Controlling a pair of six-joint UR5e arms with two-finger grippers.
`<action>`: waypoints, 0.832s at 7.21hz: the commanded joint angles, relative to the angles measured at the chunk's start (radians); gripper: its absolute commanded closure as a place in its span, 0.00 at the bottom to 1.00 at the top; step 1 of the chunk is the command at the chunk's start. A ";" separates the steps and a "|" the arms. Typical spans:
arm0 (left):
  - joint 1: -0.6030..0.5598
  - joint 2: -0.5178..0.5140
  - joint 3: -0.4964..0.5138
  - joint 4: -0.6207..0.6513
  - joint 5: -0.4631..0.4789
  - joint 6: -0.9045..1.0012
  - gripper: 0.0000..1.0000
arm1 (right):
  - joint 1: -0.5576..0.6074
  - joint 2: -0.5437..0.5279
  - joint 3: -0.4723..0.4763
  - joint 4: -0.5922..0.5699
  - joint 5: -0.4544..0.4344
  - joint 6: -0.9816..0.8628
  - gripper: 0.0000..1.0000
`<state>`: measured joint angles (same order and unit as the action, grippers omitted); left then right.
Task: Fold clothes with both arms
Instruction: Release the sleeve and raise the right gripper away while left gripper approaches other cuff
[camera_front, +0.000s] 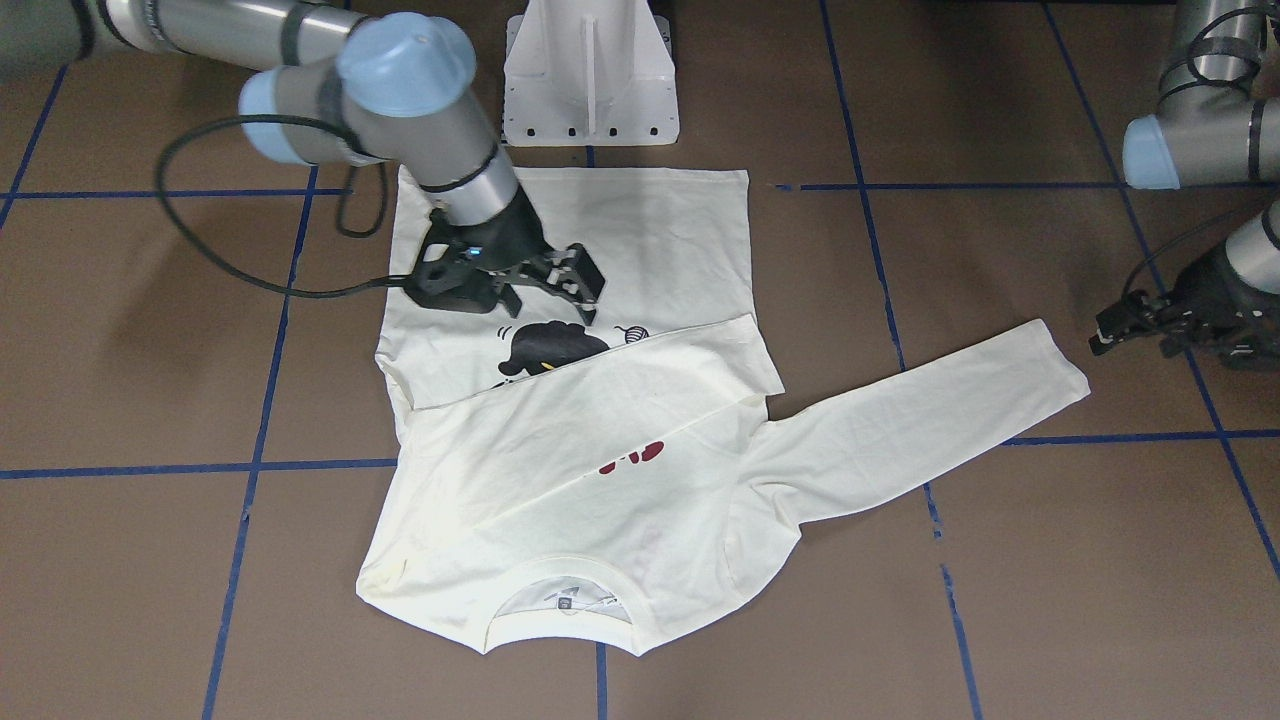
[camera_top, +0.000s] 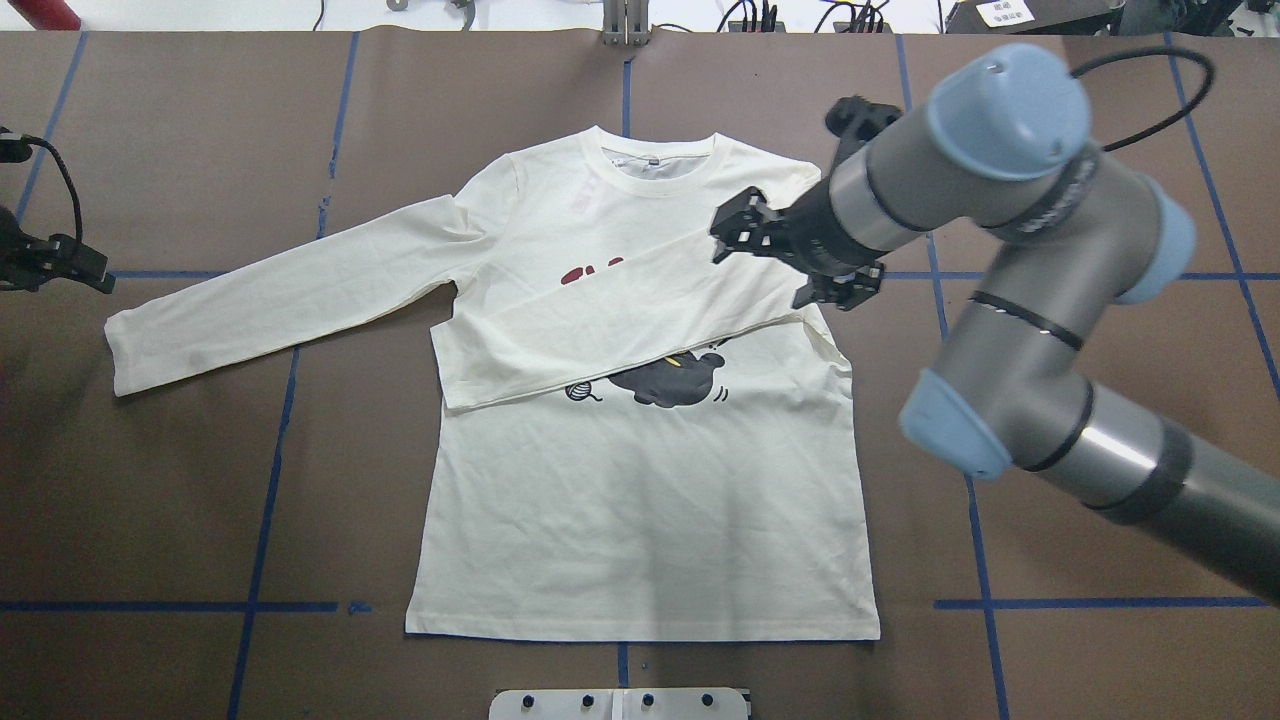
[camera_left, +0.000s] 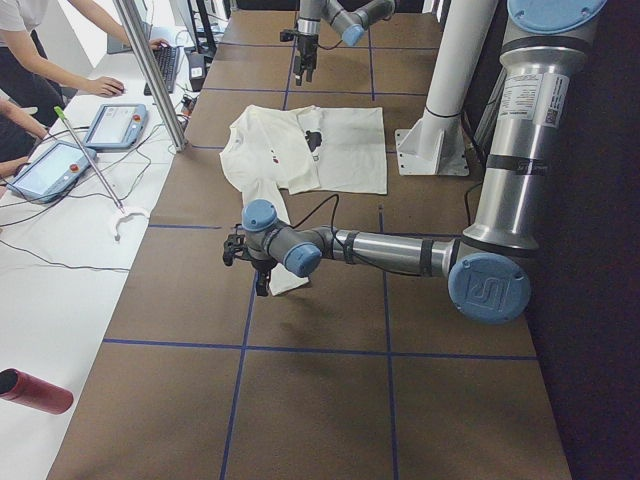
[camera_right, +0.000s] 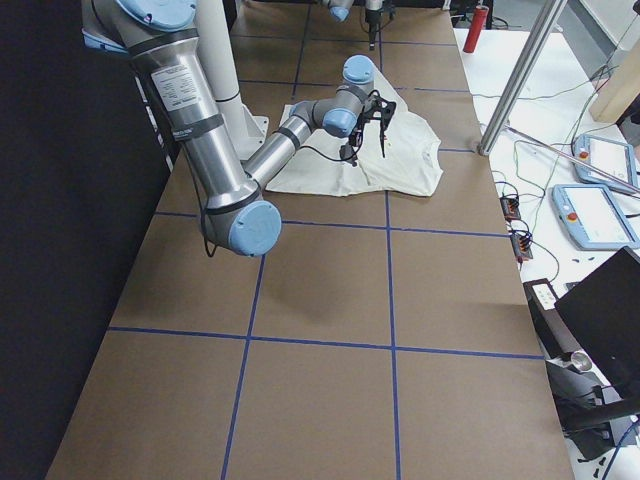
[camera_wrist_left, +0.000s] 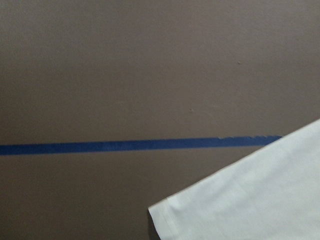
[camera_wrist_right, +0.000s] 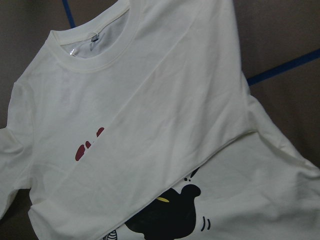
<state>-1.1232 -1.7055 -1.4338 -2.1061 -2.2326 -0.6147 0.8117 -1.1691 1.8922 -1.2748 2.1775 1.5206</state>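
Cream T-shirt beneath right pincer

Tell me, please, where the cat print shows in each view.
Front-facing: cat print at centre.
Overhead: print at centre.
Exterior left: print, upper middle, tiny.
Exterior right: cannot tell; right arm in front.
Left wrist: not in it.
Right wrist: print, bottom edge.
Landmark: white pedestal, beside the hem in all exterior views.

Brown table, blue tape lines
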 joint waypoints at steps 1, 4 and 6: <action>0.031 -0.013 0.039 -0.031 0.007 -0.005 0.19 | 0.035 -0.096 0.056 0.002 0.042 -0.082 0.00; 0.083 -0.014 0.065 -0.035 0.004 -0.004 0.24 | 0.033 -0.098 0.051 0.002 0.041 -0.082 0.00; 0.083 -0.014 0.082 -0.038 0.002 0.003 0.39 | 0.030 -0.101 0.051 0.002 0.041 -0.082 0.00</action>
<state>-1.0422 -1.7189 -1.3617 -2.1420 -2.2286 -0.6138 0.8433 -1.2683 1.9425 -1.2732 2.2169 1.4390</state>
